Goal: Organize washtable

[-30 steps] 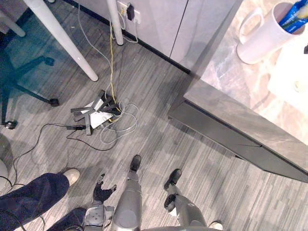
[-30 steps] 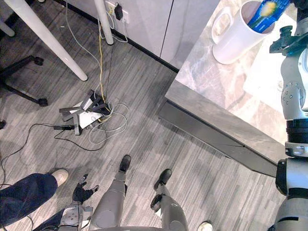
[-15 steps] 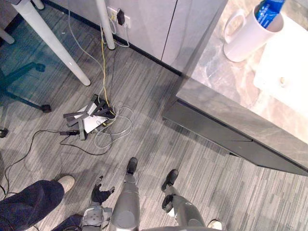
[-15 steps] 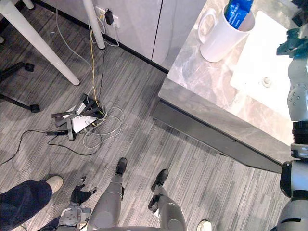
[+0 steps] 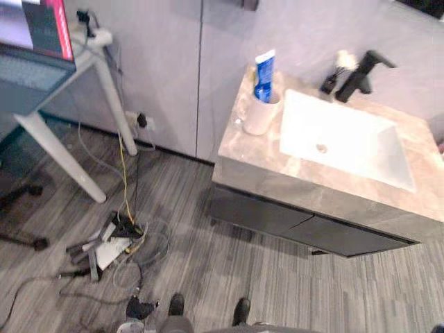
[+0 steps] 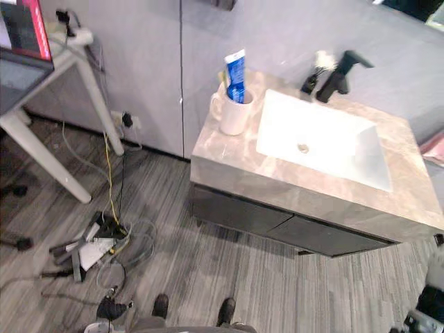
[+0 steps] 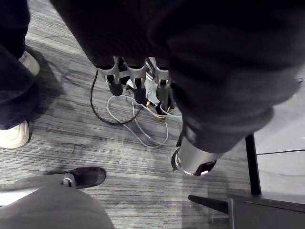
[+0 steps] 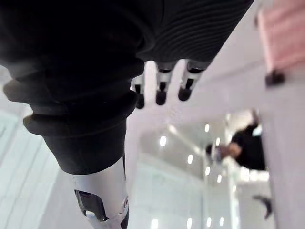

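Up ahead in the left eye view, we see the washtable (image 5: 298, 177) against the wall, just in front of us. A white mug (image 5: 258, 116) stands on it near the left end, just beside the sink (image 5: 347, 142). A blue tube (image 5: 263, 75) sticks up out of the mug, and a black tap (image 5: 362, 71) sits behind the sink. A heap of cables (image 5: 111, 246) lies on the floor. Our left hand (image 5: 139, 307) hangs low, near that heap.

Looking through the right eye view, we see the same things. We also see something pink (image 6: 433, 148) at the right end, but we cannot tell what it is.

Down in the left wrist view, the fingers (image 7: 136, 86) of that hand hang straight and loose, with nothing in them. The cables are right below them, and a person's white shoe (image 7: 14, 134) is close.

Over in the right wrist view, our right hand (image 8: 161, 88) is loose too and holds nothing.

We think the step to the washtable is the tricky part. A foot could catch in the cables and pull us over. We could also bump the person. At the washtable, a fast reach could knock the mug off that near end, because the tall tube makes it easy to tip.
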Controlling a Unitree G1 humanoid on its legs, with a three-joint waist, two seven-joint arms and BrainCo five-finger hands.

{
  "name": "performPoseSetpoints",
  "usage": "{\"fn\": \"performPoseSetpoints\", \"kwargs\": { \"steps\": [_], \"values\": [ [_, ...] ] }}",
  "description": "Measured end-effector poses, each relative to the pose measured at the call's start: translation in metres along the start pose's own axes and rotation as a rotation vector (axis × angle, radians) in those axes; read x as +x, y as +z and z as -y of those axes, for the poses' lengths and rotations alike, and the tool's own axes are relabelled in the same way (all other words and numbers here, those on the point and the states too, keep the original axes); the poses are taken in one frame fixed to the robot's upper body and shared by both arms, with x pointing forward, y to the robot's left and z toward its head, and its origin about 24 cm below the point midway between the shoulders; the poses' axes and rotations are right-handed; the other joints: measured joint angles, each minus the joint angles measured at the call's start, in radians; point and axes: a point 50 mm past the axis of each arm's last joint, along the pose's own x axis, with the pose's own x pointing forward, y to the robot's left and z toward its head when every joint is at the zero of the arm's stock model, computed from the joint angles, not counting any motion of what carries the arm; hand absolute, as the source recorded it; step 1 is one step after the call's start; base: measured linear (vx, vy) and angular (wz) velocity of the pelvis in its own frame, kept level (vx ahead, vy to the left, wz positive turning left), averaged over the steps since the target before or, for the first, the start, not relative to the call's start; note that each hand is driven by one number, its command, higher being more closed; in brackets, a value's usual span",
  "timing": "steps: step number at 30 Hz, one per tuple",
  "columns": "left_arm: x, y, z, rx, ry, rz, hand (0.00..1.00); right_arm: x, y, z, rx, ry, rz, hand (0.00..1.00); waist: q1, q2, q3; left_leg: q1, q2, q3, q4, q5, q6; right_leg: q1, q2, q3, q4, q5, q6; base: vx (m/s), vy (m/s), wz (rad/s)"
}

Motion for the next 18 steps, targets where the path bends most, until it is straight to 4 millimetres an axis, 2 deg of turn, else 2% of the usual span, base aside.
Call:
{"fn": "performPoseSetpoints", "kwargs": {
  "steps": [2, 3, 5, 6, 7, 8, 9, 10, 12, 13, 14, 15, 16, 17, 18],
  "values": [
    [-0.001, -0.008, 0.0, 0.003, -0.002, -0.037, 0.0, -0.042, -0.032, 0.035, -0.084, -0.121, -0.177, 0.0, -0.015, 0.019, -0.025, 0.017, 0.003, 0.003, -0.001, 0.0, -0.001, 0.014, 0.005, 0.013, -0.003, -0.001, -0.001, 0.03, -0.01, -0.15],
    [-0.001, -0.008, 0.001, 0.003, -0.003, -0.04, 0.0, -0.057, -0.042, 0.043, -0.093, -0.15, -0.234, 0.0, -0.017, 0.022, -0.029, 0.021, 0.003, 0.004, -0.002, 0.001, -0.001, 0.015, 0.006, 0.013, -0.003, -0.001, 0.0, 0.03, -0.009, -0.07],
    [-0.001, -0.009, 0.0, -0.008, 0.003, -0.049, 0.0, -0.111, -0.074, 0.059, -0.129, -0.222, -0.455, 0.0, -0.03, 0.031, -0.034, 0.024, 0.003, 0.003, -0.001, 0.001, -0.001, 0.02, 0.006, 0.012, -0.004, 0.003, 0.004, 0.03, -0.002, 0.03],
    [-0.001, -0.011, 0.0, -0.024, 0.01, -0.059, 0.0, -0.146, -0.092, 0.062, -0.147, -0.243, -0.599, 0.0, -0.037, 0.035, -0.036, 0.032, 0.002, 0.002, -0.001, 0.001, -0.001, 0.028, 0.005, 0.012, -0.006, 0.003, 0.004, 0.0, 0.0, 0.0],
    [-0.002, -0.012, 0.0, -0.031, 0.012, -0.064, 0.0, -0.166, -0.1, 0.064, -0.162, -0.245, -0.678, 0.0, -0.036, 0.037, -0.036, 0.038, 0.002, 0.002, -0.001, 0.001, -0.001, 0.033, 0.004, 0.012, -0.007, 0.004, 0.003, 0.04, 0.001, 0.03],
    [-0.002, -0.014, 0.001, -0.038, 0.012, -0.075, 0.0, -0.215, -0.117, 0.068, -0.196, -0.247, -0.879, 0.0, -0.035, 0.044, -0.032, 0.057, 0.004, 0.002, -0.001, 0.0, 0.0, 0.056, 0.003, 0.013, -0.013, 0.005, 0.001, 0.05, -0.001, 0.02],
    [-0.002, -0.016, 0.002, -0.043, 0.01, -0.084, 0.0, -0.245, -0.125, 0.072, -0.209, -0.258, -0.997, 0.0, -0.035, 0.052, -0.03, 0.066, 0.003, 0.003, -0.001, -0.003, 0.004, 0.068, 0.001, 0.013, -0.018, 0.005, 0.002, 0.05, 0.0, 0.02],
    [-0.003, -0.017, 0.002, -0.048, 0.01, -0.088, 0.0, -0.263, -0.13, 0.075, -0.223, -0.27, -1.077, 0.0, -0.034, 0.055, -0.031, 0.07, 0.002, 0.004, -0.002, -0.005, 0.006, 0.071, 0.0, 0.013, -0.018, 0.005, 0.003, 0.04, 0.01, 0.01],
    [-0.003, -0.018, 0.004, -0.069, 0.007, -0.099, 0.0, -0.338, -0.141, 0.091, -0.328, -0.322, -1.409, 0.0, -0.029, 0.067, -0.029, 0.078, -0.005, 0.005, -0.005, -0.01, 0.013, 0.082, -0.009, 0.011, -0.019, 0.003, 0.006, 0.03, 0.032, 0.07],
    [-0.003, -0.018, 0.005, -0.075, 0.007, -0.1, 0.0, -0.352, -0.141, 0.094, -0.358, -0.327, -1.477, 0.0, -0.026, 0.069, -0.03, 0.081, -0.006, 0.004, -0.008, -0.01, 0.013, 0.083, -0.01, 0.011, -0.019, 0.002, 0.007, 0.03, 0.035, 0.06],
    [-0.003, -0.017, 0.006, -0.093, 0.009, -0.099, 0.0, -0.375, -0.138, 0.1, -0.412, -0.338, -1.589, 0.0, -0.012, 0.073, -0.028, 0.086, -0.01, 0.0, -0.017, -0.01, 0.013, 0.084, -0.012, 0.01, -0.019, 0.002, 0.008, 0.0, 0.0, 0.0],
    [-0.003, -0.016, 0.007, -0.095, 0.011, -0.095, 0.0, -0.386, -0.135, 0.103, -0.437, -0.345, -1.638, 0.0, -0.006, 0.075, -0.027, 0.086, -0.011, -0.002, -0.018, -0.01, 0.014, 0.085, -0.014, 0.008, -0.019, 0.001, 0.009, 0.03, 0.018, 0.09],
    [-0.003, -0.014, 0.007, -0.097, 0.014, -0.089, 1.0, -0.401, -0.131, 0.106, -0.466, -0.357, -1.705, 0.0, -0.006, 0.077, -0.026, 0.087, -0.014, -0.011, -0.019, -0.01, 0.014, 0.091, -0.014, -0.002, -0.019, -0.001, 0.012, 0.04, 0.005, 0.3],
    [-0.003, -0.012, 0.008, -0.096, 0.023, -0.078, 1.0, -0.414, -0.126, 0.109, -0.499, -0.358, -1.771, 0.0, -0.01, 0.082, -0.024, 0.09, -0.02, -0.033, -0.02, -0.009, 0.015, 0.105, -0.016, -0.025, -0.019, -0.006, 0.02, 0.06, 0.01, 0.43],
    [-0.002, -0.006, 0.007, -0.102, 0.032, -0.053, 1.0, -0.415, -0.123, 0.113, -0.544, -0.345, -1.785, 0.0, -0.008, 0.085, -0.022, 0.096, -0.024, -0.039, -0.025, -0.007, 0.018, 0.117, -0.024, -0.038, -0.019, -0.009, 0.024, 0.05, 0.022, 0.43]
  ]
}}
